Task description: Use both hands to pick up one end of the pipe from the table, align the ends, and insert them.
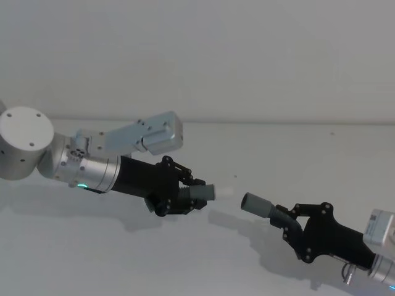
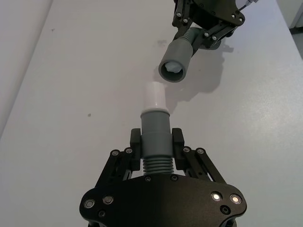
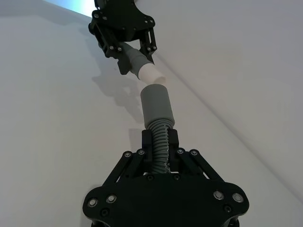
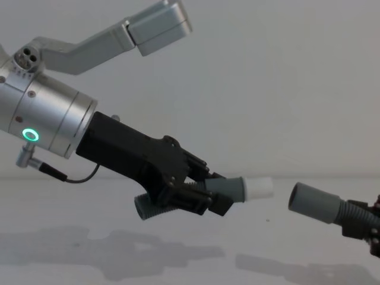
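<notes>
Left gripper [image 1: 188, 196] is sitting at 7 o'clock of head-view centre, fingers [image 2: 177, 140] clamping the ribbed part of the spigot piece [image 1: 199, 193] just behind its grey cuff and aiming it toward 3–4 o'clock. Its white tip [image 1: 225, 191] is sticking out past the cuff. Right gripper [image 1: 290, 217] is coming in from the 4–5 o'clock corner, closed around the ribbed hose of the socket piece [image 1: 281, 217] and aiming toward 10 o'clock. The socket cuff [image 1: 255, 204] is facing the tip from its 4 o'clock side, near it but with a gap showing, the mouth sitting slightly lower. In the chest view both pieces are hanging above the table [image 1: 185, 265], their shadows falling on it below. Bare table surface is running out toward 6 and 12 o'clock, with the far edge meeting the wall [image 1: 247, 61] at 12.
</notes>
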Robot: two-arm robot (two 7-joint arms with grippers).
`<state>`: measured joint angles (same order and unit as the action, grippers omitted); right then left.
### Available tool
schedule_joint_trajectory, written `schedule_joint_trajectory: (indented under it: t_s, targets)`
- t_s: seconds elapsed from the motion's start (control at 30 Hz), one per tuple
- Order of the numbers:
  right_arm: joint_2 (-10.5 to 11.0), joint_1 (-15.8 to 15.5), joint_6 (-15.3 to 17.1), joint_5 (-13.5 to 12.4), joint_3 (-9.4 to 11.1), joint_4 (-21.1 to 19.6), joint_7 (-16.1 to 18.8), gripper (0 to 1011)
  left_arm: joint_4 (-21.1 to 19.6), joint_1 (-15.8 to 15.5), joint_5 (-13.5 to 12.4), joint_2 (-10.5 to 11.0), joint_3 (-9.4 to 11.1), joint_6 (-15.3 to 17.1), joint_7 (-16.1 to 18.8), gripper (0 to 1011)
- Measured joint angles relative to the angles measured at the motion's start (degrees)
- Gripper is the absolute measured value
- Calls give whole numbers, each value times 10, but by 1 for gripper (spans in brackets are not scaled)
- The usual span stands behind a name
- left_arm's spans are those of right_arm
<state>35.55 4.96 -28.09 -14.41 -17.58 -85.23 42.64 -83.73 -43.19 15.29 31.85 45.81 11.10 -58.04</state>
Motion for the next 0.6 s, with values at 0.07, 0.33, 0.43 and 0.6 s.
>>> schedule_joint_trajectory:
  t_s: [0.07, 0.33, 0.43, 0.6]
  targets:
    - [0, 0, 1, 0, -1, 0, -1, 162, 1, -1, 0, 0, 1, 0, -1, 372]
    - [0, 3, 6, -1, -5, -1, -5, 162, 9, -7, 4, -4, 8, -3, -7, 372]
    - [0, 5, 8, 0, -7, -1, -7, 162, 11, -10, 6, -5, 11, -4, -10, 372]
    - [0, 8, 10, 0, -11, -1, -10, 163, 13, -12, 8, -6, 14, -5, -12, 372]
